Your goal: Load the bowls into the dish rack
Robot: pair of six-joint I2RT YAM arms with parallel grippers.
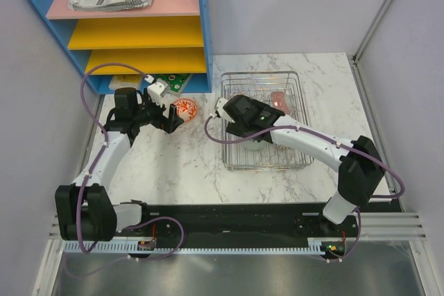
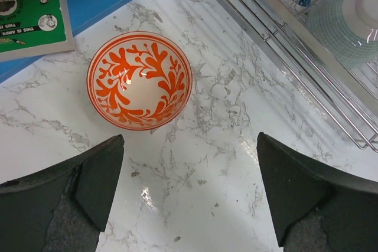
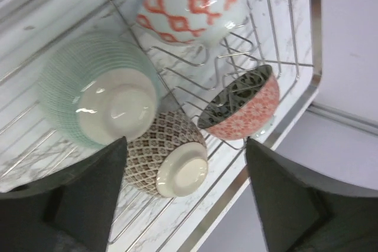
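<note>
An orange-and-white patterned bowl stands upright on the marble table, left of the dish rack. My left gripper is open and empty, just short of this bowl. My right gripper is open and empty over the rack's near left part. In the rack lie a pale green bowl, a beige mesh bowl, a red-and-white bowl and a pink bowl with dark inside.
A blue shelf unit with yellow and pink shelves stands at the back left, close behind the orange bowl. A green card lies at its foot. Grey walls close in the table on the left and right.
</note>
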